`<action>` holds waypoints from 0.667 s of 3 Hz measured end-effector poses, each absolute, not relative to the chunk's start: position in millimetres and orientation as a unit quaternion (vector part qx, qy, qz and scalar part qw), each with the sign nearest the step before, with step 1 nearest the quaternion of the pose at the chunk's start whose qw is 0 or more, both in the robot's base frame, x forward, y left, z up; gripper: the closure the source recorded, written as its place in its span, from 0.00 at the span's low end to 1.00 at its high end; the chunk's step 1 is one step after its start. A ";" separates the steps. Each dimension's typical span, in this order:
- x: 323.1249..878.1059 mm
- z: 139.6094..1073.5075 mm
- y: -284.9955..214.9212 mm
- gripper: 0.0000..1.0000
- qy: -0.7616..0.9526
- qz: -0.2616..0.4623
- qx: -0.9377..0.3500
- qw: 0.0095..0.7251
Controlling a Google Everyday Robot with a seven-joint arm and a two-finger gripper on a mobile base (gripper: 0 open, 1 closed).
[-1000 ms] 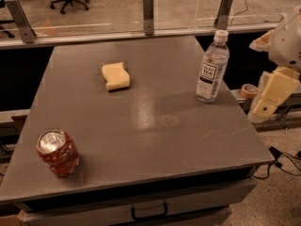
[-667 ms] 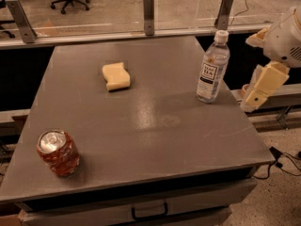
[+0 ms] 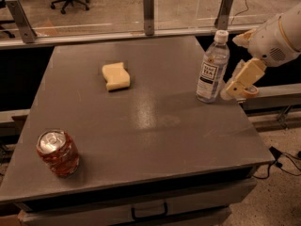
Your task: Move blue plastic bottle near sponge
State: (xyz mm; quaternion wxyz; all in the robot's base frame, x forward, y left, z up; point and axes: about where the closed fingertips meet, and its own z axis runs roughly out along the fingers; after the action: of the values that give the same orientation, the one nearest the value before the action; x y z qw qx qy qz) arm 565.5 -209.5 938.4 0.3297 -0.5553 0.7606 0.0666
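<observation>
The blue plastic bottle (image 3: pixel 212 68) stands upright near the table's right edge, clear with a white cap and a "TEA" label. The sponge (image 3: pixel 115 76), a pale yellow block, lies flat on the table at the far left-centre, well apart from the bottle. My gripper (image 3: pixel 236 85) comes in from the right on a white arm and sits just right of the bottle's lower half, at the table's edge. It is very close to the bottle and holds nothing that I can see.
A short red patterned can (image 3: pixel 58 153) stands at the front left of the grey table (image 3: pixel 155 126). A glass barrier with metal posts (image 3: pixel 148 7) runs along the far edge. Cables lie on the floor at the right.
My gripper has moved left, from off the table's right side to just beside the bottle. The bottle, sponge and can have not moved.
</observation>
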 end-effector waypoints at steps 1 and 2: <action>582.5 924.2 -200.0 0.00 0.762 0.119 -0.529 0.354; 597.9 910.4 -197.7 0.18 0.768 0.174 -0.492 0.371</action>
State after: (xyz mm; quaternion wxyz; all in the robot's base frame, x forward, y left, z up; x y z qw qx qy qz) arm 597.9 -197.7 910.4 0.3713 -0.4915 0.7684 0.1736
